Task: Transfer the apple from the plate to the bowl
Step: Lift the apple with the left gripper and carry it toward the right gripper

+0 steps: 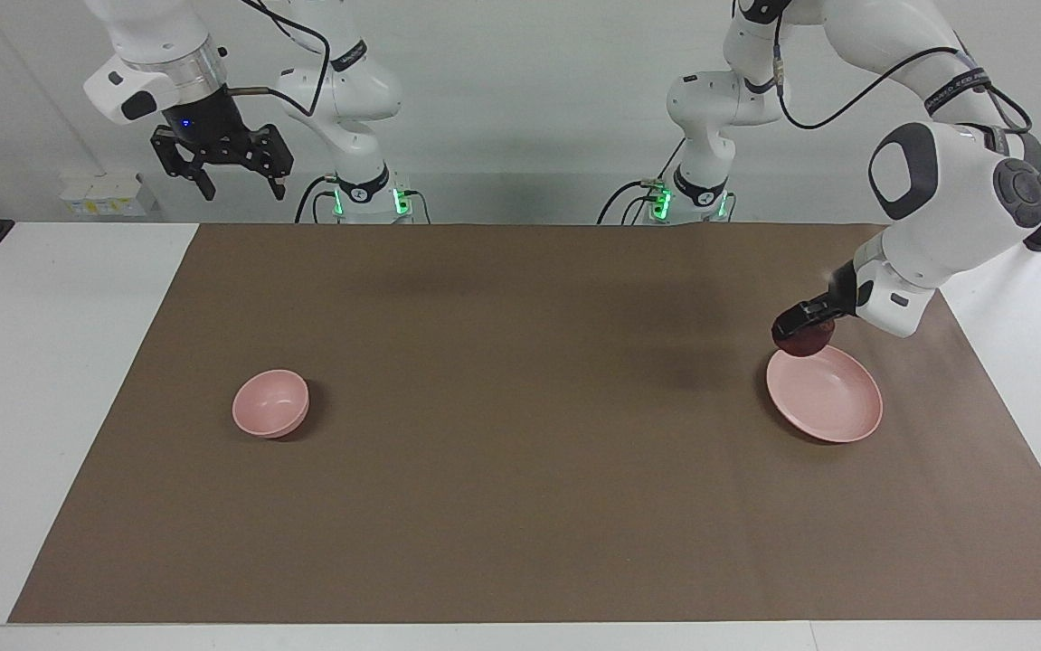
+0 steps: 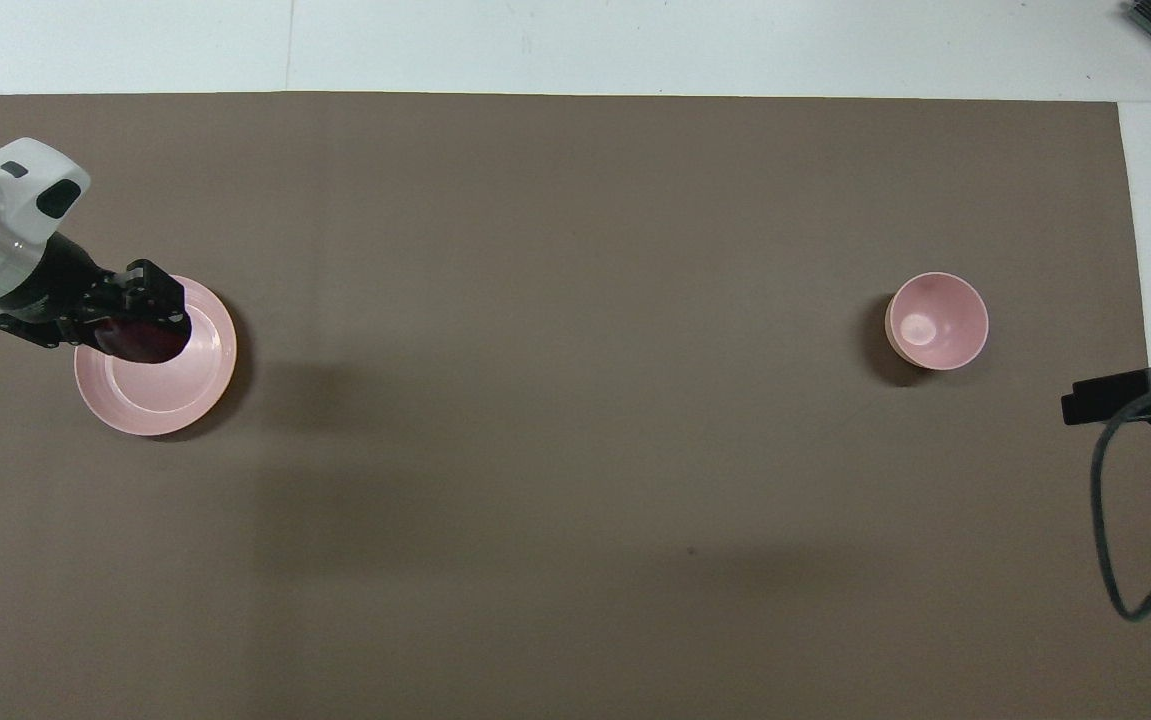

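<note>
Over the plate (image 1: 832,398) — left end effector (image 1: 800,327) clamped on the apple (image 1: 805,340); right end effector (image 1: 229,170) waits, fingers apart.

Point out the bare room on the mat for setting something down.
Widest free patch: the brown mat between the bowl and the plate, plus the strips nearer to and farther from the robots. Crowded only at the plate, where the left gripper holds the apple over its rim. The right gripper waits raised.

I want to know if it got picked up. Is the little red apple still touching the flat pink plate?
Apart. In the facing view the small dark-red apple, held by the left gripper, hangs above the flat pale-pink plate, at its edge nearer the robots.
</note>
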`<action>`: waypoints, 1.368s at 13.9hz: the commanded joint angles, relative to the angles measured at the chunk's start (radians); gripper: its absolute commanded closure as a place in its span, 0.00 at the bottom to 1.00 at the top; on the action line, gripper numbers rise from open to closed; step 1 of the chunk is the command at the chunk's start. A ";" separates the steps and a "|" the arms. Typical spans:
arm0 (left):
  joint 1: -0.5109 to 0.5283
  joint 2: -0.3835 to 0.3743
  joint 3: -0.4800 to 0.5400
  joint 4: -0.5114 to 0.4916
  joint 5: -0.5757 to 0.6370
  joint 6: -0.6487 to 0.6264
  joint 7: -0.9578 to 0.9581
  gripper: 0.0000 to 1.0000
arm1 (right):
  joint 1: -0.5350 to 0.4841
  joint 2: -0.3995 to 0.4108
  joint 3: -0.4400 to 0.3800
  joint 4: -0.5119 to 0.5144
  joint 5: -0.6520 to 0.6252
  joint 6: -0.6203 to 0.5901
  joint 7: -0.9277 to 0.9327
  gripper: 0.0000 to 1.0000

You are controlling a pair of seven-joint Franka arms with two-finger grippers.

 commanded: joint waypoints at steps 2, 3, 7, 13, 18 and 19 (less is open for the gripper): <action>-0.074 -0.010 -0.002 0.002 -0.141 -0.008 -0.177 1.00 | -0.019 -0.033 -0.002 -0.016 0.064 -0.142 -0.099 0.00; -0.075 -0.011 0.000 -0.003 -0.247 -0.006 -0.179 1.00 | -0.033 -0.042 -0.023 -0.025 0.069 -0.154 -0.181 0.00; -0.073 -0.016 -0.003 -0.012 -0.458 -0.002 -0.212 1.00 | -0.117 -0.084 -0.034 -0.118 0.098 -0.131 -0.308 0.00; -0.087 -0.023 -0.068 -0.027 -0.705 0.030 -0.456 1.00 | -0.177 -0.085 -0.040 -0.216 0.445 -0.111 -0.353 0.00; -0.114 -0.066 -0.157 -0.116 -0.918 0.200 -0.599 1.00 | -0.191 -0.093 -0.047 -0.302 0.625 -0.111 -0.304 0.00; -0.137 -0.065 -0.158 -0.119 -0.944 0.225 -0.617 1.00 | -0.205 -0.098 -0.047 -0.319 0.650 -0.114 -0.306 0.00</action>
